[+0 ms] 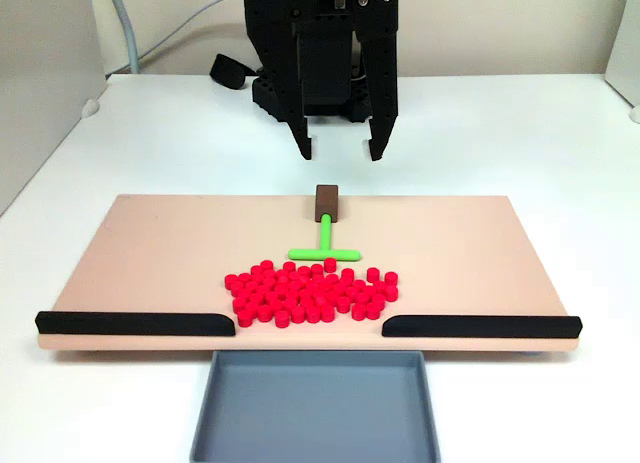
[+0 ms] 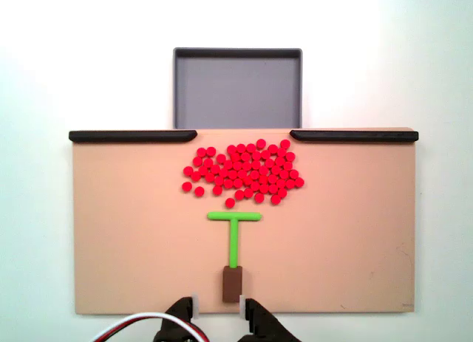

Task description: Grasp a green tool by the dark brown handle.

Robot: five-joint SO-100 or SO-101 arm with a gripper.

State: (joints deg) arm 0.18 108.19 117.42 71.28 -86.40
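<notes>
A beige board [image 1: 150, 253] is laid flat on a white tabletop [image 1: 560, 133], and on it the green tool [image 1: 326, 245] is seen lying flat. In a fixed view from the front, its stem runs from the far edge of the board toward the camera, and its short crossbar lies nearest the camera, just beyond a heap of small red cylinders [image 1: 310, 293]. The dark brown handle [image 1: 326, 203] is joined to the far end of the stem, close to the far edge of the board. In a fixed view from above, the same tool [image 2: 234, 235] is shown with the crossbar toward the red cylinders [image 2: 244, 172] and the handle [image 2: 233, 283] near the lower edge of the board [image 2: 126, 231].

The pincer [image 1: 340, 148] is held above the tabletop just beyond the far edge of the board, pointing down, with its two black fingers spread wide and nothing between them. From above, the pincer [image 2: 219, 306] is seen just past the handle, one finger to either side of the handle's line, without touching it.

Two long black strips [image 1: 135, 323] [image 1: 480, 326] are fixed along the near edge of the board, left and right, with a gap between them. A grey tray [image 1: 315, 408] is set on the tabletop against that gap.
</notes>
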